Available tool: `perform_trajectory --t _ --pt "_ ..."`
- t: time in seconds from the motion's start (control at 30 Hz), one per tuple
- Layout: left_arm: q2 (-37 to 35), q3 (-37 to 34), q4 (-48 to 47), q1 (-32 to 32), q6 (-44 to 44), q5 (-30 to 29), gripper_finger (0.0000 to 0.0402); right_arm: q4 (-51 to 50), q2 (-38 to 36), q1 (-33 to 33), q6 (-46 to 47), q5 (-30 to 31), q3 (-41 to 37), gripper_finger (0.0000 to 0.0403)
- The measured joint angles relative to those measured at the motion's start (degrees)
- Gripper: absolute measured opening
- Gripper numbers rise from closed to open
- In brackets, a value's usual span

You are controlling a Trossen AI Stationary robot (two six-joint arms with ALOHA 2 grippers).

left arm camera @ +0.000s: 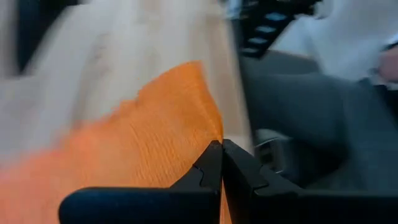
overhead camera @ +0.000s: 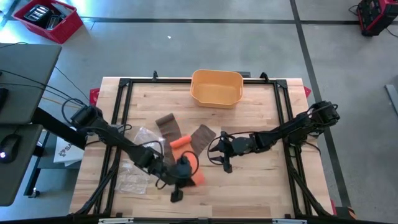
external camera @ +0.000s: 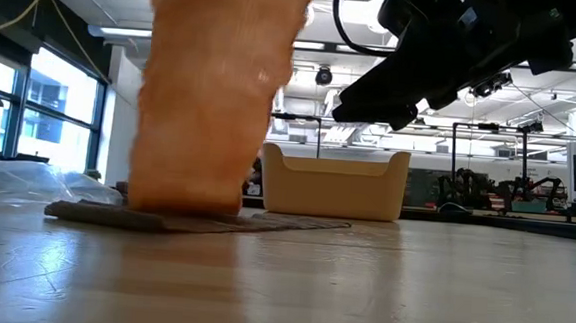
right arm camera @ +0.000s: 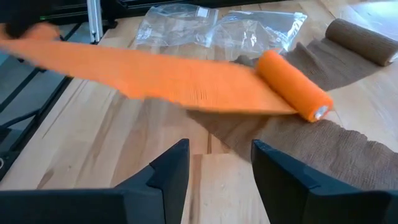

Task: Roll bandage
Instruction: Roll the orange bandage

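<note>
An orange bandage lies partly unrolled: its roll point(right arm camera: 292, 84) rests on a brown bandage's strip near the table's middle, and its loose strip point(right arm camera: 137, 71) runs from there toward the near edge. My left gripper point(overhead camera: 188, 170) point(left arm camera: 222, 154), near the table's front, is shut on that strip point(left arm camera: 149, 149). The brown bandage lies beside it, its roll point(right arm camera: 360, 40) farther back and its strip point(right arm camera: 317, 140) flat on the wood under the orange roll. My right gripper point(right arm camera: 214, 165) point(overhead camera: 217, 151) stands open just right of the orange roll, with nothing between its fingers. My left gripper pinches the orange strip at its free end, by the edge point(left arm camera: 210, 134), between its two shut fingers. The fingers slant downward toward the table's near edge. The held end is lifted off the wood and the strip point(external camera: 212, 97) runs back down to the roll on the table.
A yellow basket point(overhead camera: 216, 87) stands at the far middle of the table. Clear plastic bags point(overhead camera: 138, 158) lie crumpled at the left, under my left arm. A black frame point(overhead camera: 124, 84) runs around the table's edges.
</note>
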Motion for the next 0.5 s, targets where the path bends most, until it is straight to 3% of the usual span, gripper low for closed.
perform_trajectory --t 0.3,0.5 --pt "9.73 12.34 0.31 -0.55 2.48 12.0 0.0 0.09 0.0 -0.09 0.05 2.92 -0.02 0.0163" --pt "9.88 13.5 -4.32 0.94 0.15 12.95 0.0026 0.22 0.0 -0.5 -0.16 3.52 -0.02 0.0163"
